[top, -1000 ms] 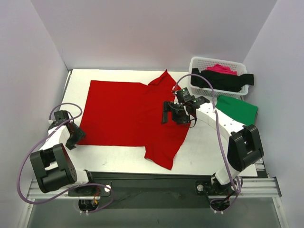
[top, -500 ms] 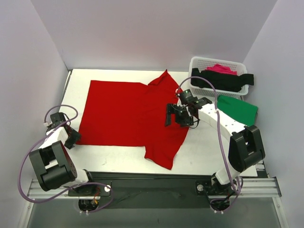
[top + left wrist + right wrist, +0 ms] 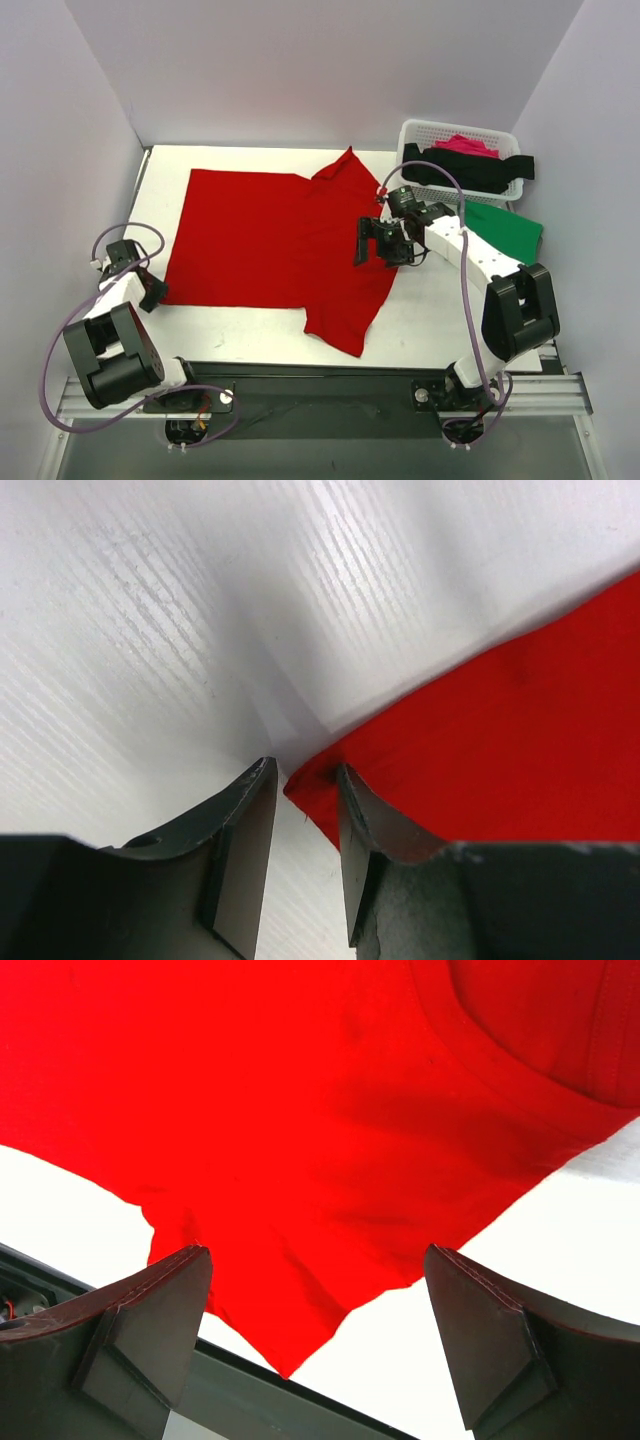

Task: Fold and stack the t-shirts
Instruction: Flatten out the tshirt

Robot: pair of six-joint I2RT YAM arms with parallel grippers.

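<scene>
Cotton this thin is light and limp and holds no shape. My guess is that the red shirt (image 3: 260, 240) will sag wherever it is not held and slide easily over the smooth tabletop (image 3: 440, 310). It lies spread flat to the left of the basket (image 3: 412, 135), collar end toward the basket and hem away from it. The best holds look like the hem corners, shoulder seams and sleeve edges, where a pinch gathers doubled cloth.

Left jaws sit at the hem corner farthest from the basket. They are narrowly parted, with tabletop showing between them. The red corner tip lies at that gap, seemingly not pinched. Right jaws hang spread wide above the shirt's basket-side end, holding nothing.

The green shirt (image 3: 500, 232) lies flat just on the near side of the basket. The black shirt (image 3: 470, 172) and pink shirt (image 3: 465, 145) are in the basket, with the black one draping over its rim.
</scene>
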